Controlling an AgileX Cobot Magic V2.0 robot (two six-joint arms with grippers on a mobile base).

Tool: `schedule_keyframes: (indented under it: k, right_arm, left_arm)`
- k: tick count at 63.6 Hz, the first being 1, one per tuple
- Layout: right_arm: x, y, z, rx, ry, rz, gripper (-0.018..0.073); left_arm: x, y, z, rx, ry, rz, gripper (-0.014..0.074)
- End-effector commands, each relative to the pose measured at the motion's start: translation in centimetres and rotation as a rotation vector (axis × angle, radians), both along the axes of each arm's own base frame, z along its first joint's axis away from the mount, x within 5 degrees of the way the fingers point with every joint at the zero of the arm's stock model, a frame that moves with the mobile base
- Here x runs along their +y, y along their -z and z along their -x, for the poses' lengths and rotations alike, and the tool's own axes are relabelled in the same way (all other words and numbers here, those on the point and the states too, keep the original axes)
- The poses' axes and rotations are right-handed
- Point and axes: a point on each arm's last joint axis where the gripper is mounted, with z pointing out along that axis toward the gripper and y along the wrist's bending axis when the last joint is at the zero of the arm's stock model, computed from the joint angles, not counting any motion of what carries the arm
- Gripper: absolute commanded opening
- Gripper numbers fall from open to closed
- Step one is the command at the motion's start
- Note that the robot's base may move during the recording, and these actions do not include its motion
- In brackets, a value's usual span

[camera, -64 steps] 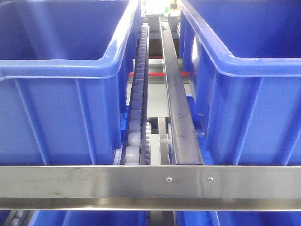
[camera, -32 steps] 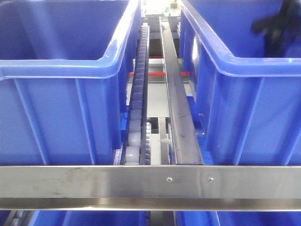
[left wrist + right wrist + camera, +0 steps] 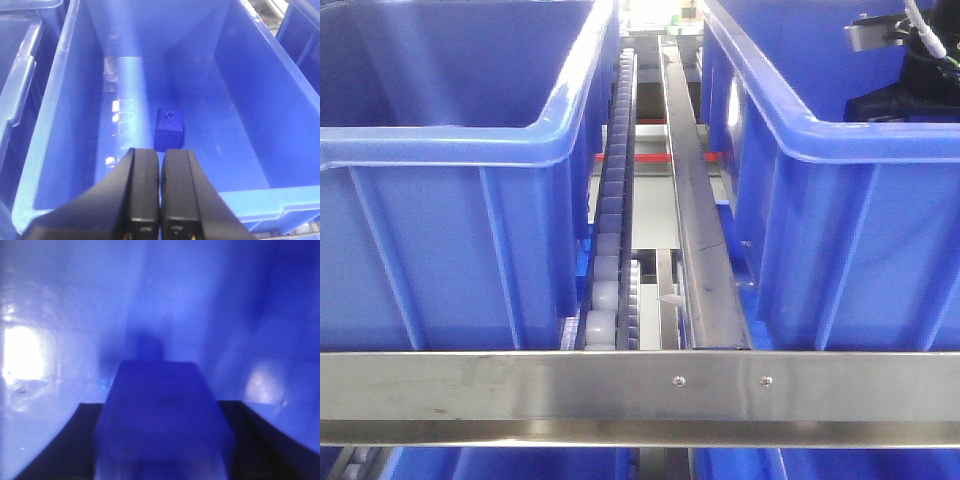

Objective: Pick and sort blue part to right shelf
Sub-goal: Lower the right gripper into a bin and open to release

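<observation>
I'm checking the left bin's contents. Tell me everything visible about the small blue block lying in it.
The small blue block is a solid-looking, matte blue cube, apparently plastic, with a round embossed mark on its top face. It sits upright and alone on the floor of the blue tub, near the middle, clear of the walls. The left gripper hovers above, fingers closed, not touching it.
</observation>
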Motion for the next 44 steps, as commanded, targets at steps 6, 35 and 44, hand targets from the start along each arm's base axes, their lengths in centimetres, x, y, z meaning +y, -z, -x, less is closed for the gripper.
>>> schedule_keyframes:
  k: [6, 35, 44]
  right_arm:
    - [-0.4, -3.8, 0.1, -0.138, -0.018, 0.018, 0.06]
    - [-1.0, -13.9, 7.4, -0.402, -0.014, -0.012, 0.0067]
    - [-1.4, -15.2, 12.0, -0.517, -0.024, -0.026, 0.0034]
  left_arm:
    - [-0.1, -1.6, 0.2, -0.105, 0.016, 0.014, 0.0125]
    - [2.9, -1.3, 8.4, -0.264, -0.071, -0.032, 0.0125]
    - [3.4, -1.0, 9.8, -0.293, -0.091, -0.034, 0.0125]
